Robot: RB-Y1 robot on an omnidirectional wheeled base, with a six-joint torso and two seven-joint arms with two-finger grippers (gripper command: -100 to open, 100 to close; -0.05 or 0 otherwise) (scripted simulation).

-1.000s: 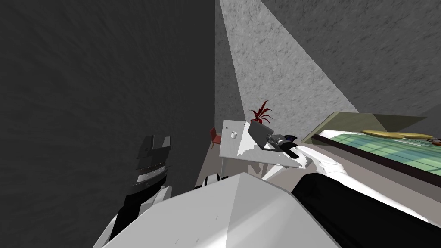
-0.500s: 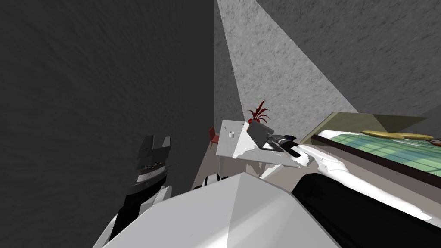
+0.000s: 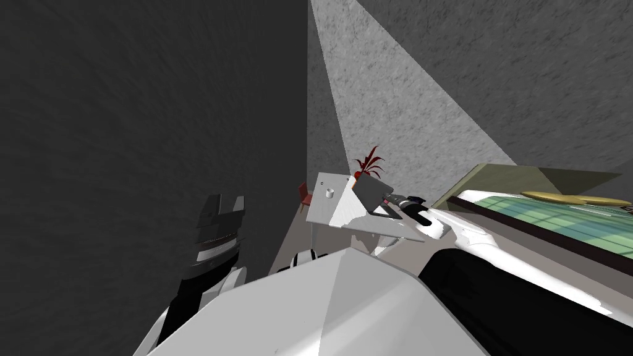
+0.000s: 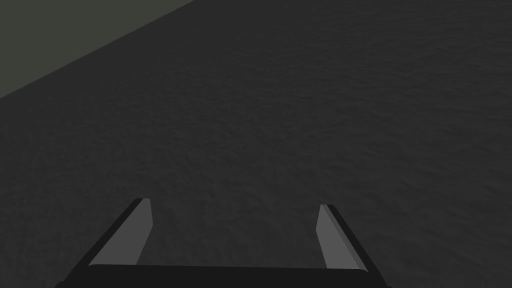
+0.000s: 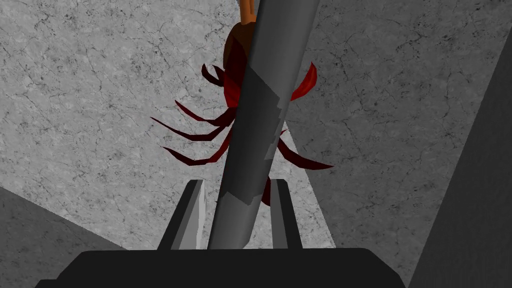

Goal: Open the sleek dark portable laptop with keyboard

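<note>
Right wrist view: right gripper is open around the free edge of the grey lid, one blade standing clear of each face.
Head view: laptop is sitting on the white table, its lid standing partly raised.
Handling, judged: the lid is a thin, stiff, smooth, light panel turning on a hinge. It is likely slippery, so a mid-edge hold is looking safest.
Left gripper is hanging idle, fingers spread, gripping nothing.
Containers: small white cup near the laptop, contents not discernible. Red plant is rising from an orange-brown pot behind the lid.
</note>
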